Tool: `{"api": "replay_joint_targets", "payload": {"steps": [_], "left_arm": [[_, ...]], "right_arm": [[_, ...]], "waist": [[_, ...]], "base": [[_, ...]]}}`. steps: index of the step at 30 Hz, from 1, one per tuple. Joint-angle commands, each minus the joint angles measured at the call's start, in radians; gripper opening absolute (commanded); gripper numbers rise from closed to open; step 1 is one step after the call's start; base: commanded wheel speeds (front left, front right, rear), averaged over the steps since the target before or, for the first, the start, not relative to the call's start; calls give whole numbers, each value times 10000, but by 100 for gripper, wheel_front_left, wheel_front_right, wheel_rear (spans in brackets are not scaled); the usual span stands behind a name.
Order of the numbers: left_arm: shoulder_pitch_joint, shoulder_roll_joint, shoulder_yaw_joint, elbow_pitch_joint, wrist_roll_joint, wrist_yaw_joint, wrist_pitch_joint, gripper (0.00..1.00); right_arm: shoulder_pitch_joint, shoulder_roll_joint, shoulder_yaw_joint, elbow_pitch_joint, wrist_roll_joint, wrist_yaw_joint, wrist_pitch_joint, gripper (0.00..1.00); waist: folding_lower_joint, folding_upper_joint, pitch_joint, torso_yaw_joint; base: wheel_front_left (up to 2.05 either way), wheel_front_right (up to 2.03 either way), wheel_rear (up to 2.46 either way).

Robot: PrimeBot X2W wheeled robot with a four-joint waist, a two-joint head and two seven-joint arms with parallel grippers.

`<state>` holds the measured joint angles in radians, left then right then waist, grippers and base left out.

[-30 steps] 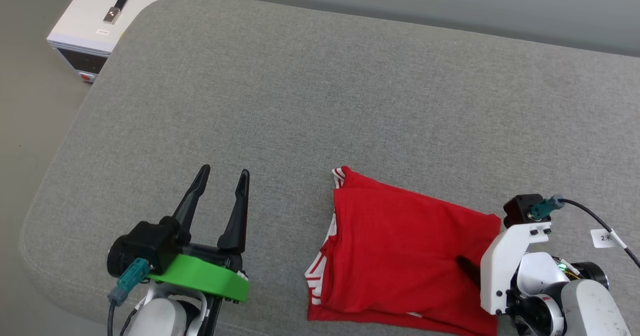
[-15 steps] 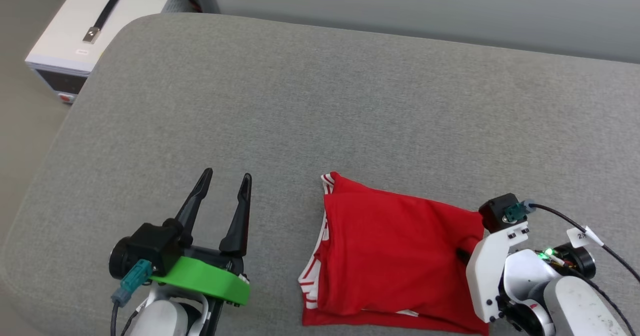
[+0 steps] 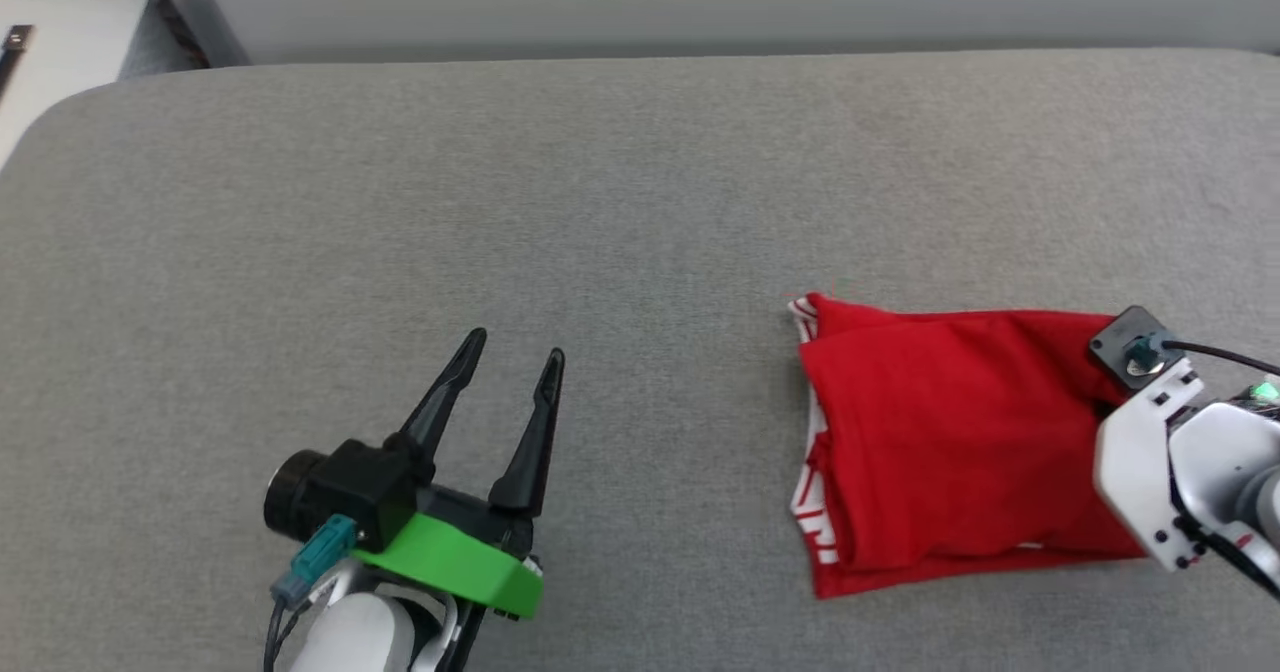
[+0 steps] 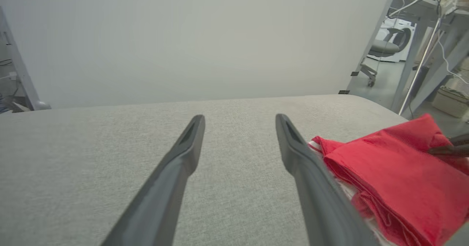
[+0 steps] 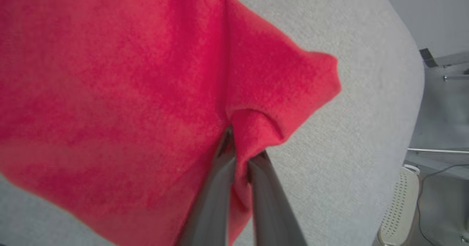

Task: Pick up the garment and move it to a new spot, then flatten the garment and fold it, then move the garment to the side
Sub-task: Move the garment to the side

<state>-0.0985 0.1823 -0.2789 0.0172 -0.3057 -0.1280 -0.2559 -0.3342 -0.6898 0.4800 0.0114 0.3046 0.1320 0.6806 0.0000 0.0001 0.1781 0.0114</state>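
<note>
The garment (image 3: pixel 950 432) is a red folded bundle with white-and-red striped trim along its left edge, lying at the right of the grey cushion (image 3: pixel 600 202). My right gripper (image 5: pixel 240 147) is shut on a pinched-up fold near the garment's (image 5: pixel 128 92) right corner. In the head view its fingers are hidden under the white wrist mount (image 3: pixel 1150 462). My left gripper (image 3: pixel 517 344) stands open over bare cushion, well to the left of the garment. Past its right finger, the left wrist view shows the garment (image 4: pixel 395 180) and the other gripper's dark fingertips (image 4: pixel 449 150).
The cushion's rounded right end (image 5: pixel 403 92) drops to the floor close to the held corner. A white box (image 3: pixel 60 42) and a metal leg (image 3: pixel 200 12) stand beyond the cushion's far left corner. A pale wall (image 4: pixel 183 37) runs behind.
The head camera has turned, so the whole picture shifted. My right gripper has shut on the garment's right edge and puckered the cloth. The left gripper stays open.
</note>
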Motion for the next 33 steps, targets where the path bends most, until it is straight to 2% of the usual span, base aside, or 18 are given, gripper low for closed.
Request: {"api": "replay_joint_targets", "payload": {"steps": [1, 5, 9, 14, 21, 24, 33], "left_arm": [[-332, 86, -148, -109, 119, -27, -59, 100], [-725, 261, -674, -304, 168, -27, -59, 100], [-1227, 475, -1069, -534, 257, -27, -59, 100], [-1795, 722, -1362, -866, 378, -27, -59, 100], [-2558, 1297, -1558, -1307, 684, -27, -59, 100], [-2805, 1630, -1576, -1610, 766, -27, -59, 100], [-2991, 1782, -1556, -1942, 792, -27, -59, 100]], "right_arm": [[-339, -432, 127, -1, 89, -13, -110, 0], [-923, -1557, 381, 112, 57, -13, -432, 0], [-1490, -2351, 515, 377, -122, -13, -755, 0], [-2139, -2814, 258, 1096, -237, -13, -1220, 0], [-2816, -2605, -871, 2404, -906, -13, -2267, 0], [-3132, -2274, -1749, 3482, -1442, -13, -2894, 0], [-3606, -1488, -2863, 4554, -2242, -13, -3866, 0]], "waist": [[0, -1, 689, -945], [0, -1, 1283, -1424], [0, -1, 1999, -1811], [0, -1, 2887, -2156], [0, -1, 4016, -2475], [0, -1, 4460, -2590], [0, -1, 4668, -2601]], "base": [[0, 0, 0], [0, 0, 0], [0, 0, 0], [0, 0, 0], [0, 0, 0], [0, 0, 0], [0, 0, 0]]}}
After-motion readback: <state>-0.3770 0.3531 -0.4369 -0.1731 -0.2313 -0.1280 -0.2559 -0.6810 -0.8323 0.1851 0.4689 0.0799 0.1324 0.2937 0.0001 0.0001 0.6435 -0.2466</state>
